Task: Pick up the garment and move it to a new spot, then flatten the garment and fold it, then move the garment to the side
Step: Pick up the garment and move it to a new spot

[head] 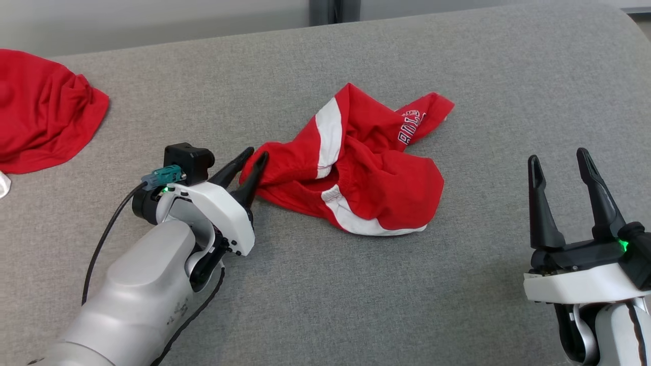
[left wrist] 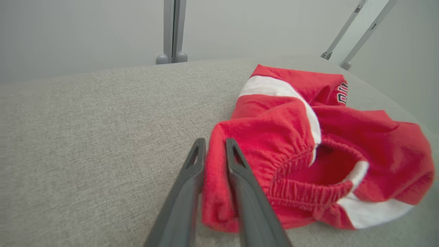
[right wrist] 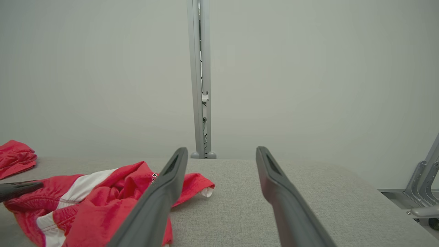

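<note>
1. We see the shorts [head: 356,173], red with white stripes, lying crumpled on the grey table [head: 356,295], near its middle in the head view.
2. The waistband faces our left side, gathered and partly open, and a leg with white lettering points toward the far edge.
3. Our left gripper [head: 256,152] reaches in low from the lower left, with its tips at the left end of the shorts.
4. In the left wrist view the left gripper [left wrist: 214,141] has its fingers a narrow way apart, and a fold of the shorts [left wrist: 308,154] near the waistband sits between them.
5. The cloth touches both fingers, but we cannot tell whether they pinch it or merely flank it.
6. The shorts rest mostly on the table; only the left end is lifted.
7. Our right gripper [head: 557,155] stands at the lower right with its fingers spread wide and nothing between them, well apart from the shorts.
8. The right wrist view shows the right gripper [right wrist: 222,149] well above the table, with the shorts [right wrist: 96,202] off to its left.
9. A second red cloth [head: 40,112] lies at the far left edge, apart from the shorts.
</note>
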